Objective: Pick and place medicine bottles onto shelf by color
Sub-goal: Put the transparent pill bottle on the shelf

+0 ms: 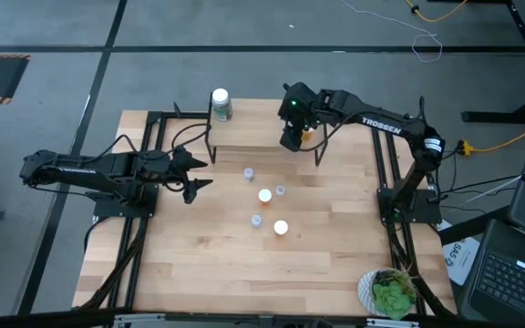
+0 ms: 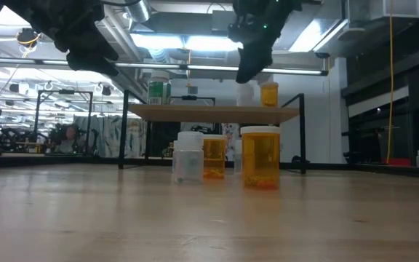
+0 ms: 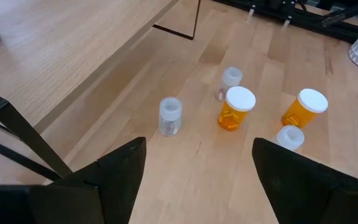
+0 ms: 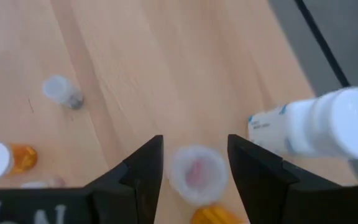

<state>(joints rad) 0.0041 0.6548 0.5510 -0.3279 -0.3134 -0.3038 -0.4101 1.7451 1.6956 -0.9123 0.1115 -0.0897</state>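
Observation:
The shelf (image 1: 253,135) stands at the table's far middle. A larger white-capped bottle (image 1: 221,104) stands on its far left end, and an orange bottle (image 2: 269,94) and a small clear bottle (image 4: 196,174) stand on its right part. My right gripper (image 1: 292,141) is open and points down, its fingers (image 4: 146,167) just above and on either side of the clear bottle's cap. My left gripper (image 1: 203,173) is open and empty, above the table left of the loose bottles. Two orange bottles (image 1: 265,195) (image 1: 281,228) and three small clear ones (image 1: 249,173) stand on the table.
A green plant in a white pot (image 1: 392,293) stands at the table's near right corner. The shelf's black legs (image 1: 211,146) stand beside the loose bottles. Bare wood (image 1: 199,264) lies between the bottles and the near edge.

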